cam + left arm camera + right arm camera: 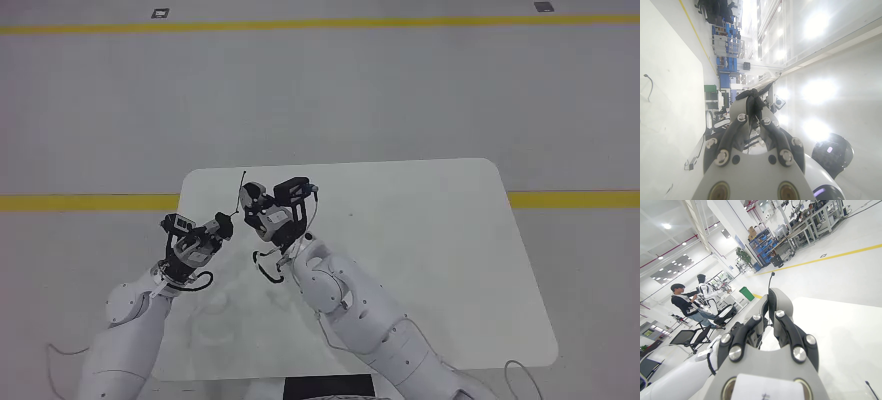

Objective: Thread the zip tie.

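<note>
My right gripper (769, 298) is shut on a thin black zip tie (770, 283). The tie's square head (773, 273) sticks out past the fingertips. In the top view this zip tie (241, 190) rises from the right gripper (252, 197) over the table's far left part. My left gripper (753, 94) is shut on a black strip (768, 86), which looks like a zip tie end pointing away from its tips. From above, the left gripper (224, 224) sits just beside and below the right one, tips nearly touching the tie's lower end.
The white table (420, 260) has a rounded far left corner. A loose zip tie (650, 89) lies on it, and a black cable loops near the right wrist. Beyond the table, chairs and a green bin (747, 293) stand on the floor.
</note>
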Robot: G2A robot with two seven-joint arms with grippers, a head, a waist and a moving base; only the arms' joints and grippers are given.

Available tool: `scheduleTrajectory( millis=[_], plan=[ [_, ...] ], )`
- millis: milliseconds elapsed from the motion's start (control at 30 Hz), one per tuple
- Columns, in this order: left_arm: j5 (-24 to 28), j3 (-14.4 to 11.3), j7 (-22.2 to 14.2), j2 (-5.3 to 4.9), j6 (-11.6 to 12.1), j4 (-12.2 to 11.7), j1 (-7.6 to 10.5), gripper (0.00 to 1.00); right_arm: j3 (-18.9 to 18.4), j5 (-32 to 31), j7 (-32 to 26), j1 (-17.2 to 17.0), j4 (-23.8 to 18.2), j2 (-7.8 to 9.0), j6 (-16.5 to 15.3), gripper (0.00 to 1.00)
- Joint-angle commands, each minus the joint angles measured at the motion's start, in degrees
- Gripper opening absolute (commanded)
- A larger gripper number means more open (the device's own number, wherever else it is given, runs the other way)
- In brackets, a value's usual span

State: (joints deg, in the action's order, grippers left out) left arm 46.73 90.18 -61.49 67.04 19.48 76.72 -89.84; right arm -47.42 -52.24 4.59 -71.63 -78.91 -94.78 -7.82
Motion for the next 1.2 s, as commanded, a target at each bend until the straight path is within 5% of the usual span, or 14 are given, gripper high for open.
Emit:
scheduleTrajectory(
  millis=[0, 1167],
  plan=[
    [0.0, 0.0, 0.0, 0.00, 0.0, 0.0, 0.00, 0.00, 0.0, -0.2, 0.1, 0.1, 0.1, 0.00, 0.1, 0.00],
    [0.0, 0.0, 0.0, 0.00, 0.0, 0.0, 0.00, 0.00, -0.1, -1.1, 0.7, 0.0, 0.8, 0.01, 0.5, 0.00]
  ],
)
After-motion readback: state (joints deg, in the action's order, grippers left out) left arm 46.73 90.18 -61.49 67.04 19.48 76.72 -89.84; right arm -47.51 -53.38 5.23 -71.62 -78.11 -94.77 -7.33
